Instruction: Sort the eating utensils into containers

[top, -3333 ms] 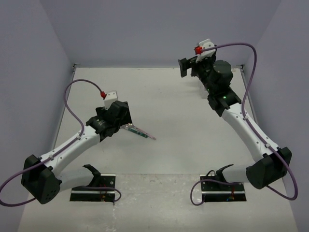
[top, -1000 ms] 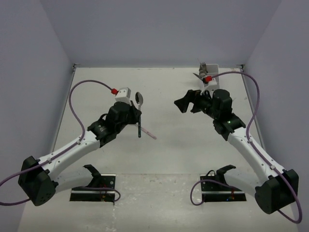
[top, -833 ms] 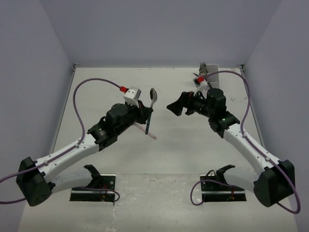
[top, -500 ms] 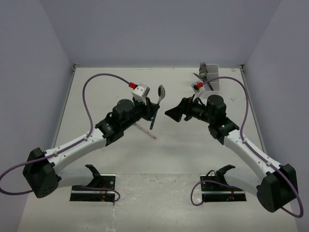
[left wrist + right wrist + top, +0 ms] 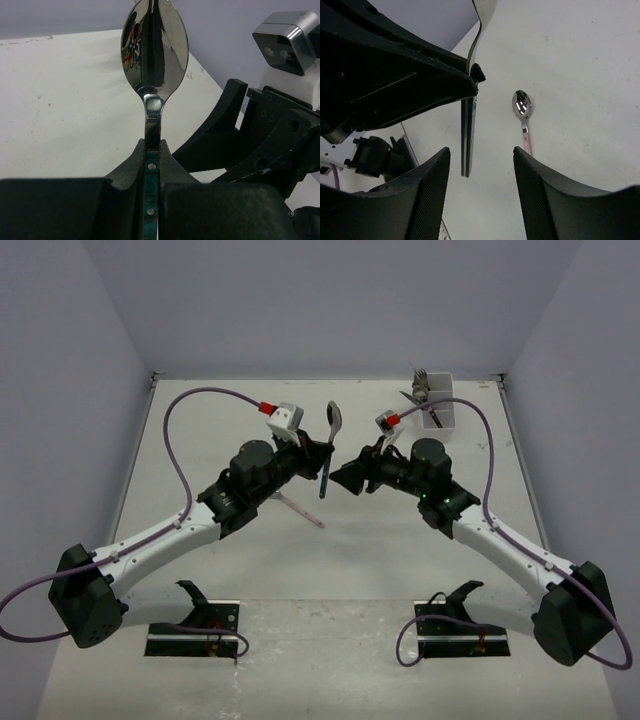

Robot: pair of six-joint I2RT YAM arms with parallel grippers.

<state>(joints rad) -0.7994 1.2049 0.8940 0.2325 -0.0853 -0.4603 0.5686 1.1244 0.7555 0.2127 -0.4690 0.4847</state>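
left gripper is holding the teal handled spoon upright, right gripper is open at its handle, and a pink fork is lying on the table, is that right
Not quite. The utensil lying on the table is a pink-handled spoon, not a fork; the right wrist view shows its rounded bowl. The rest stands: the left gripper holds the teal-handled spoon upright, and the right gripper is open at its handle.
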